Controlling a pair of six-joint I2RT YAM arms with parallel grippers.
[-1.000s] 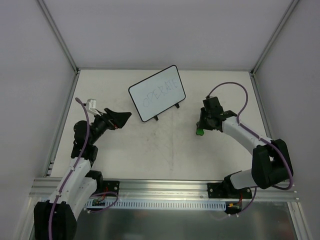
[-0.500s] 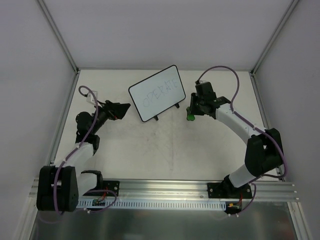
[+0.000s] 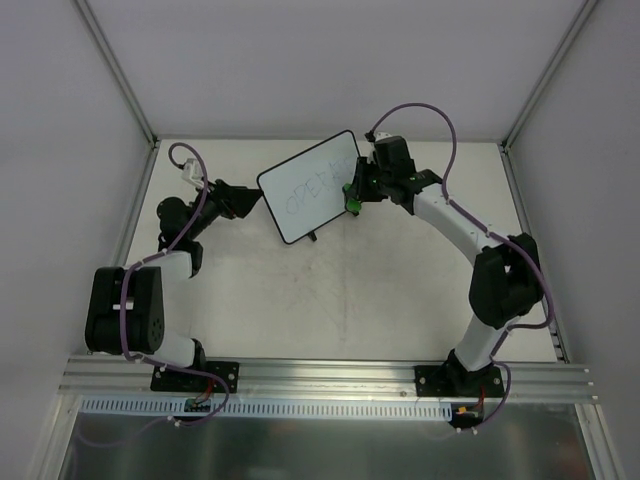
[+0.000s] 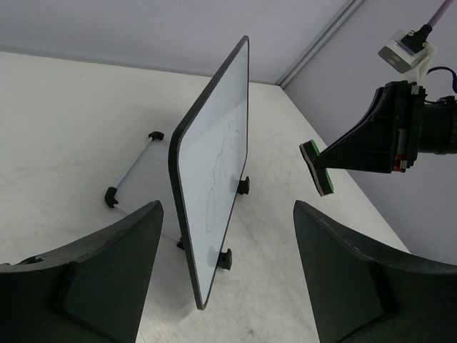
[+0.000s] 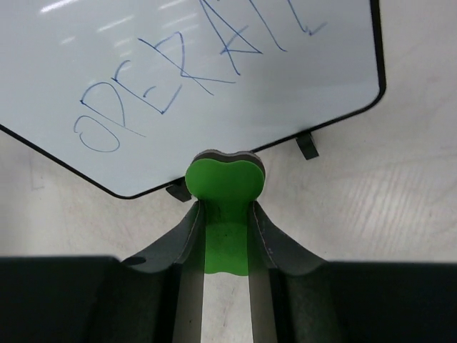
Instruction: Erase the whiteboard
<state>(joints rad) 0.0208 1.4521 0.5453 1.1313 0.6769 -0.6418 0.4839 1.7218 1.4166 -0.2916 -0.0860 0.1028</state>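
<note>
Worktop (image 3: 330,300): whiteboard (image 3: 310,190) stands on feet, far middle, blue writing not wiped. Left hand (image 3: 243,200) spread, straddles board edge, no contact. Right hand (image 3: 358,190) clenched on green eraser (image 5: 223,182), near face. Approach step; next needs press, sweep.

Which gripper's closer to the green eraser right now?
Right. The right gripper is shut on the green eraser, by the right end of the whiteboard. The left gripper sits at the board's other end, jaws open.
</note>
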